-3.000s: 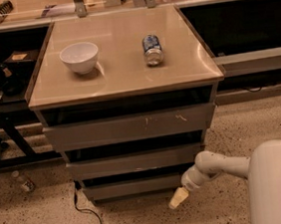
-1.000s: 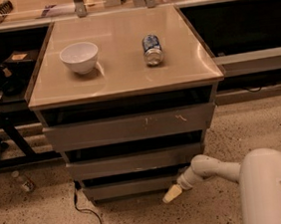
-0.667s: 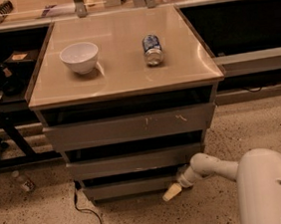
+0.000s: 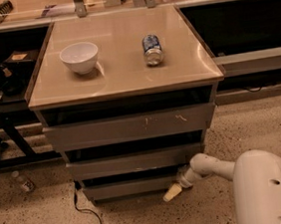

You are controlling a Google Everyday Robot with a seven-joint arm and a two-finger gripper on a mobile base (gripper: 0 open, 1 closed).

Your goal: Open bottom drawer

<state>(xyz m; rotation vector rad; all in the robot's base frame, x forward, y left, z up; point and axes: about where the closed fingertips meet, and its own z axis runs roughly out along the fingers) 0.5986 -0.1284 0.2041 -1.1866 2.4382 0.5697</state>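
Tool (image 4: 172,192) sits low at the right end of the bottom drawer (image 4: 131,187) front — open or closed, cannot tell. On the tabletop (image 4: 122,78) — white bowl (image 4: 79,57), tipped can (image 4: 152,49).

so the bottom drawer (image 4: 131,187) is a flat plain grey front with no handle and no marks, the slimmest and narrowest one in the stack, right at the bottom just above the speckled floor. It sits level, with a dark gap along its top edge. Looks pushed in to me, and I can't see any of its box body. The tan-tipped gripper (image 4: 171,193) is down low at its lower right corner, honestly can't tell if it's touching
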